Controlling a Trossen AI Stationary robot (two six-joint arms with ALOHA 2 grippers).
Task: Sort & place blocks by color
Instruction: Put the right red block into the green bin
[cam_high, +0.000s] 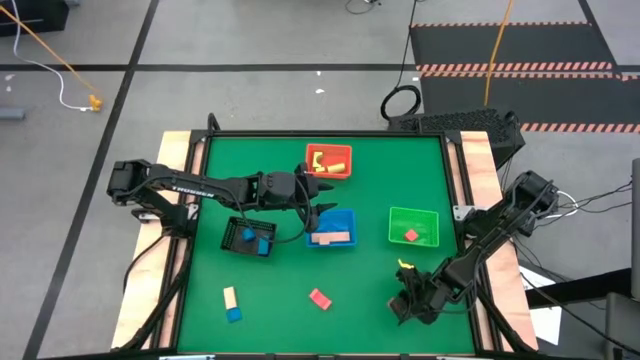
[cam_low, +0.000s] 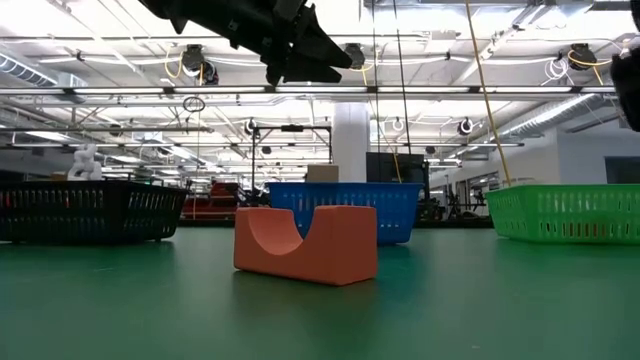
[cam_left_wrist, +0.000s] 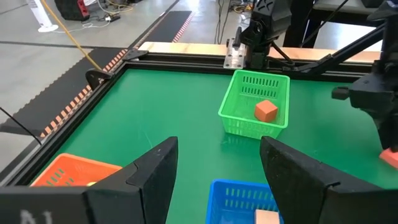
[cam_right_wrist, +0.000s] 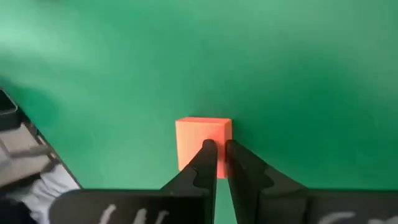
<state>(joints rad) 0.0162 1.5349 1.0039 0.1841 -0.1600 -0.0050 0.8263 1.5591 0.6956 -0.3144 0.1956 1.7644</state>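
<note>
Green matting covers the table (cam_high: 290, 270), where the left gripper (cam_high: 322, 197) hangs above the gap between the red tray (cam_high: 312, 170) and the blue tray (cam_high: 342, 218), its fingers (cam_left_wrist: 155, 177) spread wide and holding nothing. Straight ahead of those fingers in the left wrist view sits the green tray (cam_left_wrist: 239, 102) with one red-pink cube (cam_left_wrist: 266, 110) on its floor, well clear of the gripper. Near the table's front right corner, the right gripper (cam_high: 412, 300) is low over the mat with its fingers (cam_right_wrist: 205, 163) drawn to a narrow slit; a red-pink block (cam_right_wrist: 199, 134) lies on the mat just beyond the tips, one flat face turned squarely toward them (whether the tips touch it cannot be told). A small yellow piece is fixed to that gripper. A pale tan bar (cam_high: 331, 238) rests in the blue tray, its long axis across the table, and two yellow blocks (cam_high: 332, 162) lie in the red tray. The black tray (cam_high: 238, 240) holds blue blocks (cam_high: 247, 235). Loose on the mat toward the front are a red-pink notched block (cam_high: 320, 298), its long axis askew to the table edges, and a tan block (cam_high: 229, 297) end to end with a blue block (cam_high: 233, 314).
</note>
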